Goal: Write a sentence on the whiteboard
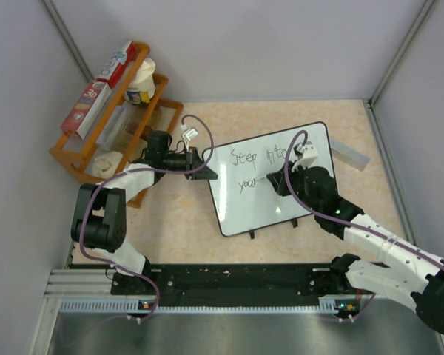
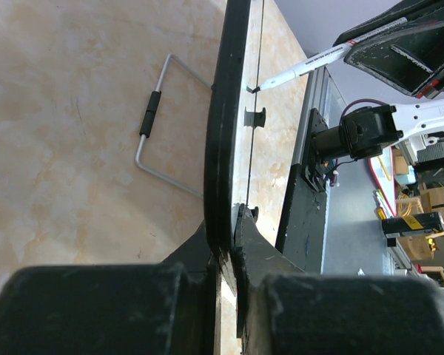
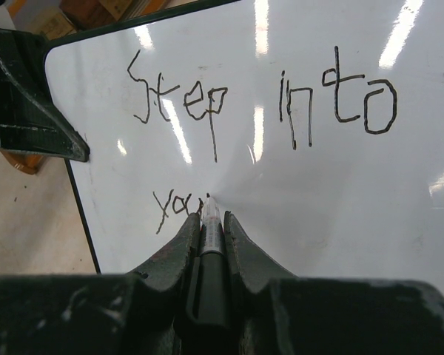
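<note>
Currently the right gripper (image 3: 211, 222) is clamped on the marker (image 3: 211, 255), tip touching the whiteboard (image 1: 281, 211) mid-table at the unfinished "you". The left gripper (image 1: 204, 167) pinches the board's left rim. Risk: pen pressure could shift the board in that narrow pinch, skewing the sentence (image 1: 251, 157).

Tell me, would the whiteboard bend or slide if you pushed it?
Probably stiff: the whiteboard shows a straight edge. It might slide on the smooth table, maybe why the left gripper clamps its rim.
</note>
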Controlling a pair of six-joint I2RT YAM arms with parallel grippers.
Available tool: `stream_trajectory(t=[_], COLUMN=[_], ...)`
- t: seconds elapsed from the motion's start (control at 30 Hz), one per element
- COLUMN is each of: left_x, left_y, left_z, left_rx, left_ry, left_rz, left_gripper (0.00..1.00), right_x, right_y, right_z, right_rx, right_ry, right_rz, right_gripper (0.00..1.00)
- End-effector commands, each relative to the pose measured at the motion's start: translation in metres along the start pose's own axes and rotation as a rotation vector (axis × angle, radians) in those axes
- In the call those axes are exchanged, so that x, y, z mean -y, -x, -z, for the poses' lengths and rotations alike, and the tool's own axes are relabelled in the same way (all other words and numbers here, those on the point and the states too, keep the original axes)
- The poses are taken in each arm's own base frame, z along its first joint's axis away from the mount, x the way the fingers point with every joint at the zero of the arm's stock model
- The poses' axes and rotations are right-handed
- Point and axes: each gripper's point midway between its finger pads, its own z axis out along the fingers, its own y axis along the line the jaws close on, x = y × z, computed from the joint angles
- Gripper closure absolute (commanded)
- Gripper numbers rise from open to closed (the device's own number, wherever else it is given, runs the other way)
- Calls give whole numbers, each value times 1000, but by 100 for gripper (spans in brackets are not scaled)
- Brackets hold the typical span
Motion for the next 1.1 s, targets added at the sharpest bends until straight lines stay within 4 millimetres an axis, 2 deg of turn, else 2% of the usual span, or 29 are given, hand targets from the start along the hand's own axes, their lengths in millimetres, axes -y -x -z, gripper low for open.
stream_trajectory(t=[0.0, 0.47, 0.97, 1.07], left_x=[-38, -38, -40, -39], left_y=[-23, -23, -23, -23], left_z=[-12, -12, -12, -12], left_rx=[-50, -50, -51, -51], left_ry=[128, 128, 133, 132], left_rz=[-162, -160, -159, -158], left_gripper=[100, 100, 100, 100], right_x=[3, 14, 17, 17], right_y=[27, 24, -2, -1], right_z=[-3, 2, 9, 10], right_rx=[72, 65, 3, 8], right_ry=[-35, -71, -47, -46], right_rz=[-5, -4, 2, 0], right_gripper=[100, 100, 100, 100])
